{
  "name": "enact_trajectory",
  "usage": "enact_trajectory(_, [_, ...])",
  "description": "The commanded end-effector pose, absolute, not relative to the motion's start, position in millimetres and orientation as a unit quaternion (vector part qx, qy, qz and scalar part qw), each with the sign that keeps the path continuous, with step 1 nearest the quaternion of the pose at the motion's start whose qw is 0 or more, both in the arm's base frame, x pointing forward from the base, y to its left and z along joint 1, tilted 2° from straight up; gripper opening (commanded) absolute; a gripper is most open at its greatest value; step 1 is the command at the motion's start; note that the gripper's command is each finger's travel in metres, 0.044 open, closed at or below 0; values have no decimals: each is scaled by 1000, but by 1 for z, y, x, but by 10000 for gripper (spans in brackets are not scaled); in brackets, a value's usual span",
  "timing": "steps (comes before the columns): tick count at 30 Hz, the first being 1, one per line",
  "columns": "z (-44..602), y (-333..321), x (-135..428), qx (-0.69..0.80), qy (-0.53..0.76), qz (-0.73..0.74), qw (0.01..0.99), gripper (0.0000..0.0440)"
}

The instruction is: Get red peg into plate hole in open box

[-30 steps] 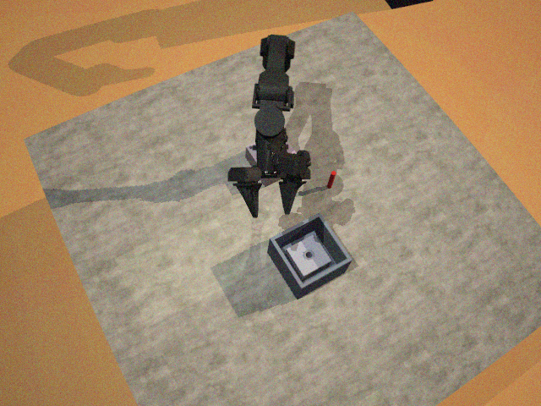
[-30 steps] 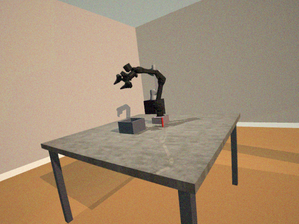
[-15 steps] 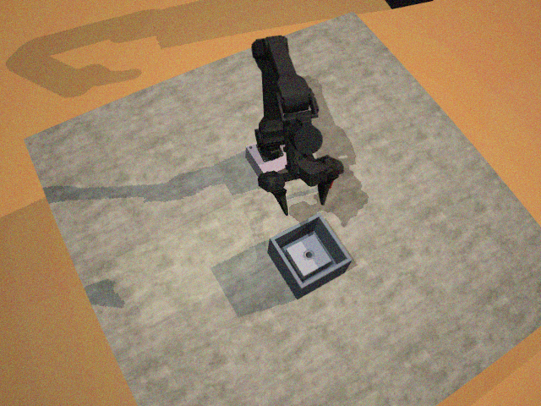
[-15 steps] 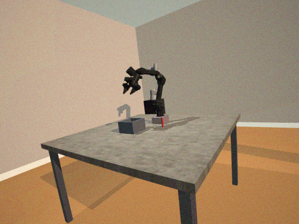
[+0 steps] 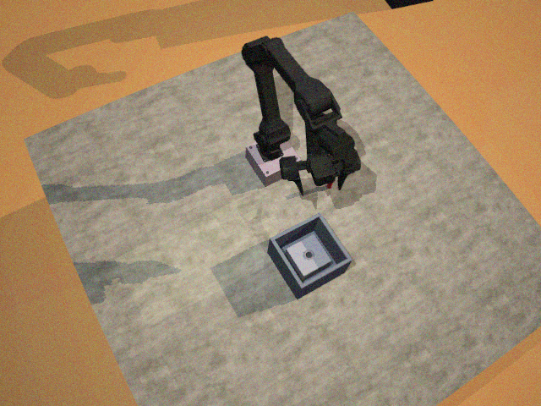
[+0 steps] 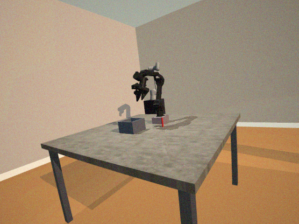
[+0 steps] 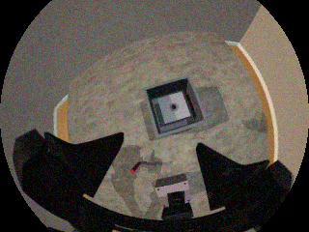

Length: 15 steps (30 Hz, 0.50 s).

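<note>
Bench: a broad, mottled grey top (image 5: 196,341) (image 6: 135,149) (image 7: 121,63) on dark legs, standing over an orange floor (image 5: 489,65) (image 6: 265,154), with a pinkish wall (image 6: 67,62) and a grey wall (image 6: 217,62) meeting in a corner behind.
Red peg: slim, plain and bright red in the exterior view (image 5: 330,185) (image 6: 162,122) (image 7: 135,167), a straight stick standing upright on the bench, near the arm's base and outside the box. From the top only a small red bit shows beneath the tool; from the wrist its end is bright and its side darker, with a thin shadow trailing off.
Tool: black, fingers spread wide with nothing between them (image 5: 320,189) (image 6: 139,99) (image 7: 160,140), raised above the bench and pointing down, clear of the peg.
Box: blue-grey, square, open-topped (image 5: 282,266) (image 6: 125,127) (image 7: 151,113), near the peg.
Plate: pale, at the box's bottom (image 5: 301,264) (image 7: 181,112), its round central hole unfilled.
Base: pale pink block (image 5: 267,172) (image 6: 155,120) (image 7: 166,183) under the arm.
</note>
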<state>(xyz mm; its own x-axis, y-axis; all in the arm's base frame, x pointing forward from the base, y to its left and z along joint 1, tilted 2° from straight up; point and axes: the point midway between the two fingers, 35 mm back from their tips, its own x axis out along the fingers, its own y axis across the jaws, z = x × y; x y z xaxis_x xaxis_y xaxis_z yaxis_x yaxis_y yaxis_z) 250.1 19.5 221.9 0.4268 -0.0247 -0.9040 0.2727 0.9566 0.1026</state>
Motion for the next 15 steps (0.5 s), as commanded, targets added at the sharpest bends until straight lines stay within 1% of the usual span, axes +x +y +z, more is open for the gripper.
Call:
enact_trajectory(1, [205, 36, 229, 157, 559, -124, 805, 440])
enact_trajectory(15, [146, 79, 171, 221, 627, -251, 703, 440])
